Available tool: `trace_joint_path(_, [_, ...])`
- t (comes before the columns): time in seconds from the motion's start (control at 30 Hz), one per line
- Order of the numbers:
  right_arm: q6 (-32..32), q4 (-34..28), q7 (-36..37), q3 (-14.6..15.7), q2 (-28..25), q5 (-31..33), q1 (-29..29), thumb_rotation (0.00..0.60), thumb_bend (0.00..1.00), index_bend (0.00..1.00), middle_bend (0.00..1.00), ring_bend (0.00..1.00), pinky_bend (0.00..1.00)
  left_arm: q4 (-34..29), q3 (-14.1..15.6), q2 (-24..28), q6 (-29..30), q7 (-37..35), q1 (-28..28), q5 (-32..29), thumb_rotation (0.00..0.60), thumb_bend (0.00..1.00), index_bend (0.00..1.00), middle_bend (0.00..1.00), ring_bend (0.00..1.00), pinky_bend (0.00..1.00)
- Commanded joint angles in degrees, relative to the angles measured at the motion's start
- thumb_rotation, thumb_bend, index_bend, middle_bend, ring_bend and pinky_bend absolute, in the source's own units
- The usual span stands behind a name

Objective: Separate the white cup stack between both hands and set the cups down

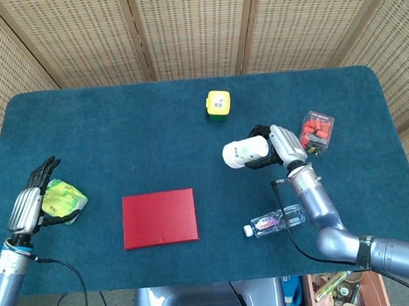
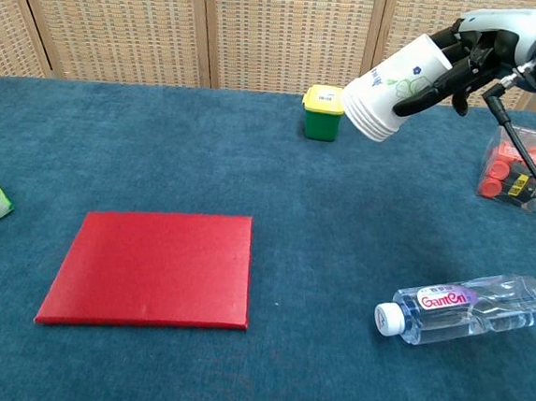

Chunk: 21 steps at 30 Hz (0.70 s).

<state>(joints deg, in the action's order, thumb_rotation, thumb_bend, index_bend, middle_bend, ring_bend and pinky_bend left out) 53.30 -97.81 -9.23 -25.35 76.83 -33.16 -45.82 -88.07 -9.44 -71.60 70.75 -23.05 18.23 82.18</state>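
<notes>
you are holding the white cup stack (image 2: pixel 388 94) in your right hand (image 2: pixel 469 45), fingers wrapped around its upper part, well above the table (image 1: pixel 117 132). the stack is lying tilted, rims pointing toward the middle of the table and down a little. that leaves the rim end bare, which looks like the part meant for the other hand to take hold of.

your left hand (image 1: pixel 31 204) is hovering at the far left edge, fingers apart and holding nothing, just above the green and yellow packet (image 1: pixel 64 200). it is well apart from the stack, so no separating is possible yet; i judge the task barely begun.

the red book (image 1: pixel 159 218) is lying flat between the two hands, and the water bottle (image 2: pixel 465 307) is lying on its side below the raised stack. the yellow-lidded green tub (image 2: pixel 324 112) and the clear box of red pieces (image 2: pixel 515 170) are standing near the stack, so any set-down spot needs choosing around them.
</notes>
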Motion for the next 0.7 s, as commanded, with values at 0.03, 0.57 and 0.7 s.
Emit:
trace_joint_path(0.03, [0.0,-0.2,0.2,0.2,-0.2,0.1,-0.1,0.600,0.15,0.75,0.61,0.49,0.73,-1.3,-1.0,-3.2,-4.6,-7.0,3.3,-1.0,0.600,0.13,0.00,0.00,0.00,0.00])
trace_joint_path(0.57, [0.1,-0.2,1.6,1.2,-0.8,0.6,-1.0,0.600,0.15,0.75,0.61,0.49,0.73,0.7,-4.5,-11.5,-13.7,-19.9,11.3,-4.6,0.600,0.13,0.13,0.00,0.00,0.00])
trace_joint_path(0.7, [-1.1,0.1,3.4,0.4,-0.8,1.3,-1.3,0.600,0.15,0.75,0.61,0.49,0.73,2.3,-4.8,-13.8,-13.9,-21.9,12.5,-4.5,0.600,0.13,0.16,0.00,0.00,0.00])
